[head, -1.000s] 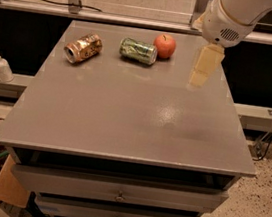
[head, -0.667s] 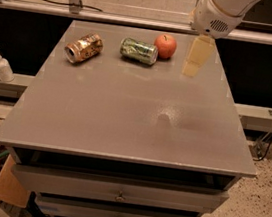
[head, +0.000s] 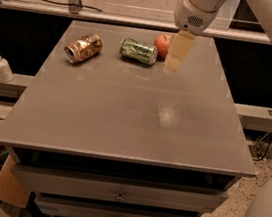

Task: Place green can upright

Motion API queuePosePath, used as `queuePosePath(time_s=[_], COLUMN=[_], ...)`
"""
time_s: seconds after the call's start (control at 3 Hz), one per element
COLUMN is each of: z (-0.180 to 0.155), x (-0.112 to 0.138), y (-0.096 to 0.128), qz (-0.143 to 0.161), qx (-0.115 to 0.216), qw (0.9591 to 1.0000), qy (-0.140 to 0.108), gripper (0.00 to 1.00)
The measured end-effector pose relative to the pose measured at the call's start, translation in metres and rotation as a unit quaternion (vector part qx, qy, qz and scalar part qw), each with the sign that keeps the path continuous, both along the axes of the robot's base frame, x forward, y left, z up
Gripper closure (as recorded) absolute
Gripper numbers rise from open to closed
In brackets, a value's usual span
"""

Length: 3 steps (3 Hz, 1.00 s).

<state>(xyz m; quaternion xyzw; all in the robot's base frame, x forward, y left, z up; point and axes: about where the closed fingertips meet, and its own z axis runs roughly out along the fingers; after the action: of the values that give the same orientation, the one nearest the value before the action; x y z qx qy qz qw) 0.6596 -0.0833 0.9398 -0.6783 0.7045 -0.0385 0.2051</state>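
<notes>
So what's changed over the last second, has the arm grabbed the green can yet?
Not yet. The gripper has swung leftward in the view along the far part of the table. It now hangs next to the apple, closer to the green can, and holds nothing. The green can still lies on its side, and the copper can and the apple have not moved.

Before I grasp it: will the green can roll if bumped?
Probably: the green can lies on its side on the flat table, so a bump could roll it. It looks like thin metal, likely light and dentable. The gripper hangs just right of it, by the apple.
</notes>
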Motion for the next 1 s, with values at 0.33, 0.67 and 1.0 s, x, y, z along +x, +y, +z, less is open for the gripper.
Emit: queuePosePath(time_s=[0.33, 0.67, 1.0], z=[-0.011, -0.018, -0.026], x=[0.013, 0.023, 0.034], y=[0.016, 0.032, 0.046], qz=[0.001, 0.008, 0.016], qx=[-0.008, -0.015, -0.021], qw=[0.9999, 0.9998, 0.9996], qy=[0.007, 0.008, 0.007], gripper=[0.00, 0.00, 0.00])
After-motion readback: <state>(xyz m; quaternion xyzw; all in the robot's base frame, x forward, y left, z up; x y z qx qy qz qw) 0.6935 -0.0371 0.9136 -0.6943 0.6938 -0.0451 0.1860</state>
